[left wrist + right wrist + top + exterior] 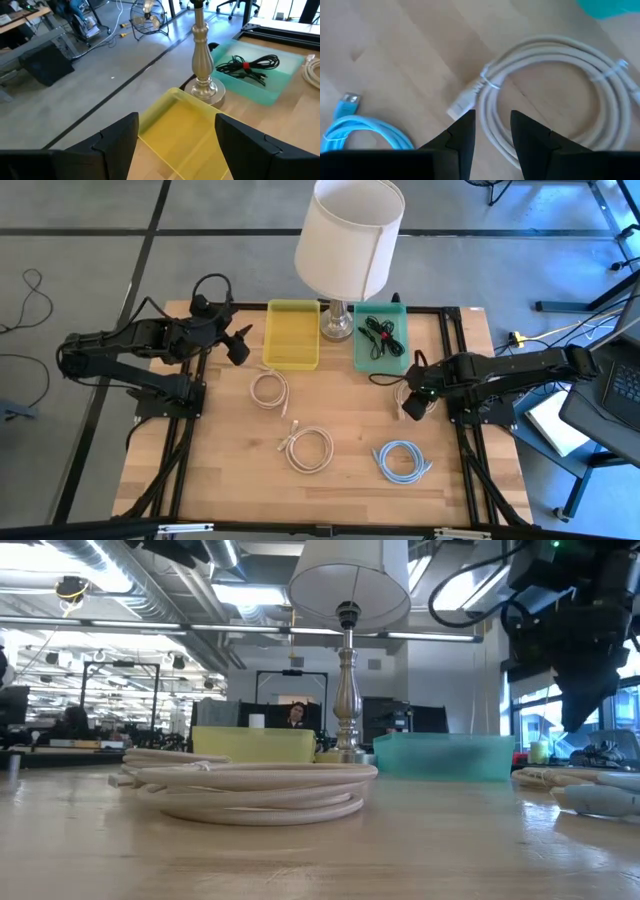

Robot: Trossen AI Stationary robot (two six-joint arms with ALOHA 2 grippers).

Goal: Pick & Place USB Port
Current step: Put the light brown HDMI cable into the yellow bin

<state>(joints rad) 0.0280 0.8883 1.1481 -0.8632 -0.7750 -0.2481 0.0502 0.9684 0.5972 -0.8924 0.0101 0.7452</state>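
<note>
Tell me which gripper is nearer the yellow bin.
Left. The left gripper hovers just beside the yellow bin, at its left edge. The right gripper is across the table, past the teal bin, above a coiled white cable.

Even overhead light, soft shadows; window glare and blurred foreground cable (250,788) in low view.

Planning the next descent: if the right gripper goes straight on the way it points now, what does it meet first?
Probably the white coiled cable directly below the right gripper; its part-open fingers are above the coil's near strand. The height above it is unclear.
</note>
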